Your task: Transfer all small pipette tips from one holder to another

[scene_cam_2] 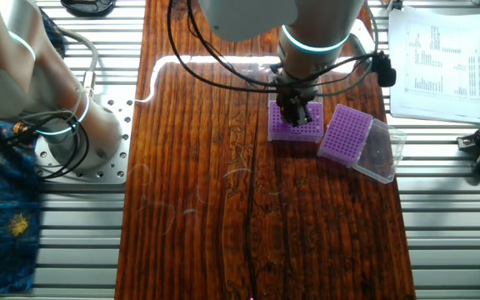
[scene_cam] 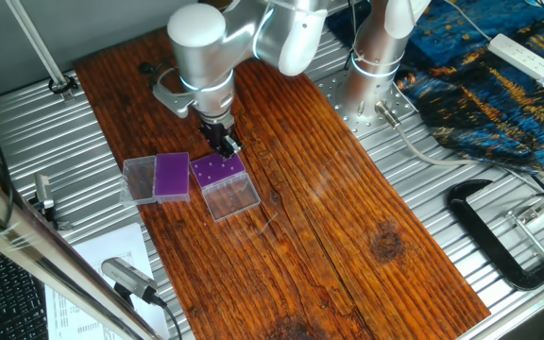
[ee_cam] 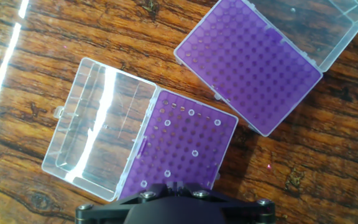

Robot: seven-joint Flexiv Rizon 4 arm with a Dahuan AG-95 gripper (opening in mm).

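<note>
so i had the gripper (scene_cam: 225,144) hanging right over the rack with tips (ee_cam: 188,149), its black fingers pointing down at the purple face. from none of the three views could i tell how far the jaws stood apart, and i saw nothing gripped between them; in the hand view only the dark underside of the hand showed at the bottom edge. directly below it sat that rack, its clear lid (ee_cam: 98,140) folded flat on the wood table (scene_cam: 329,217) beside it. the little white tips (ee_cam: 194,152) showed as about six pale rings scattered over the holes, one close to the hand, the rest farther out. beyond that rack, off to one side of the gripper and just beside it, lay the second rack (ee_cam: 250,65), tilted at an angle, its own lid (ee_cam: 316,25) open behind it. i could see no tips in its holes.
</note>
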